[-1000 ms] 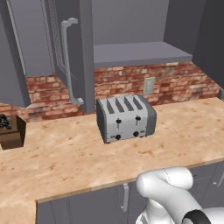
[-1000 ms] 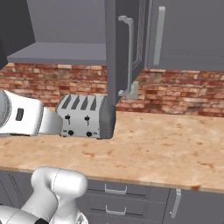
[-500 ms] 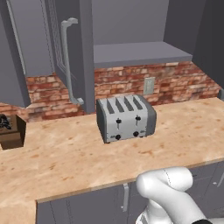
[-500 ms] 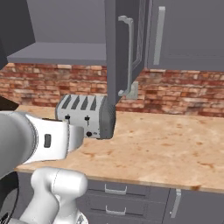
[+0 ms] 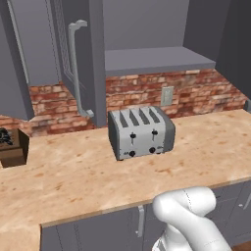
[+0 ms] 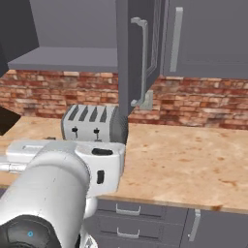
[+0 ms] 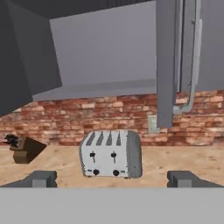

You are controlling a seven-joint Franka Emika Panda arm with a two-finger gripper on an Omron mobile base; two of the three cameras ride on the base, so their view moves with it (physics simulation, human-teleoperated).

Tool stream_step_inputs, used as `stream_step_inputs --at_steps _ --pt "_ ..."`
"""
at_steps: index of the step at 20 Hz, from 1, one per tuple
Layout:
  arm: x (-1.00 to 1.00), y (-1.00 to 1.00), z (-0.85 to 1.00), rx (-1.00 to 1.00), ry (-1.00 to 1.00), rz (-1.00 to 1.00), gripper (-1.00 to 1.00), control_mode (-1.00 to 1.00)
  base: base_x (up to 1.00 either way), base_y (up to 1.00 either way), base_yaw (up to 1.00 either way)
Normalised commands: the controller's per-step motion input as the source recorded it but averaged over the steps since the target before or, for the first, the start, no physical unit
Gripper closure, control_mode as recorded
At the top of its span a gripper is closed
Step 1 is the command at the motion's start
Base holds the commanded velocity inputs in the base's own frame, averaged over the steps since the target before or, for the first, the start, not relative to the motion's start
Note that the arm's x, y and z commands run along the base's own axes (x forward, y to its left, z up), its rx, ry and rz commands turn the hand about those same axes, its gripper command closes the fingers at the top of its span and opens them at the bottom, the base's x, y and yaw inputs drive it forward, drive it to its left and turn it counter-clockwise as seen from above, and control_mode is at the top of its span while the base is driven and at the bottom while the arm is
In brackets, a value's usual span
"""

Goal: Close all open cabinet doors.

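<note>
The cabinet door point(image 5: 93, 63) above the counter point(image 5: 73, 176) hangs wide open, swung out edge-on toward me with its long bar handle point(image 5: 76, 68) facing right, so the bare shelf point(image 5: 157, 59) behind it is exposed. A second door point(image 7: 26, 57) on the far left of the hand view also stands swung out. The toaster point(image 5: 141, 131) sits just below the open cupboard against the brick wall point(image 5: 206, 90), and a dark block point(image 5: 11, 147) rests at the counter's left end. The gripper point(image 7: 111, 179) is held low and back from the counter, its tips well apart with nothing between them, facing the toaster. I'd judge the arm is lining up before rising to push that middle door shut.
</note>
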Motion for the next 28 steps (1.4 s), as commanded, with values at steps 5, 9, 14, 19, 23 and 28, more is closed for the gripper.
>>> stream_step_inputs --at_steps 5,9,14,19,23,28 --pt "0.46 -0.36 0.12 0.11 -0.26 0.16 -1.00 -1.00 0.00 0.00 0.00" --pt "0.63 -0.26 0.00 0.08 -0.20 0.16 -1.00 -1.00 0.00 0.00 0.00" --pt "0.82 -0.34 0.00 0.11 -0.14 0.17 -1.00 -1.00 0.00 0.00 0.00" --pt "0.56 -0.30 -0.04 0.07 -0.11 0.17 -1.00 -1.00 0.00 0.00 0.00" --pt "0.22 -0.16 -0.06 0.01 -0.03 0.14 -1.00 -1.00 0.00 0.00 0.00" --pt "0.00 -0.27 -0.03 0.00 0.00 0.02 -1.00 -1.00 0.00 0.00 0.00"
